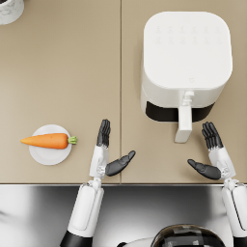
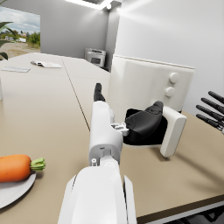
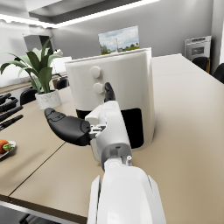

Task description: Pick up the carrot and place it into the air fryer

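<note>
Carrot [image 1: 47, 141] is kept on a plate [image 1: 49, 157] left of the air fryer [image 1: 185, 60]; left hand [image 1: 106, 154] and right hand [image 1: 212, 157] are held spread, empty.

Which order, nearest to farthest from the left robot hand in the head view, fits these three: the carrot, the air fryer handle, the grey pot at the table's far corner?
Measured from the left robot hand:
1. carrot, on its white plate to the hand's left.
2. air fryer handle, off to the hand's right, towards the right robot hand.
3. grey pot, at the far left corner.
</note>
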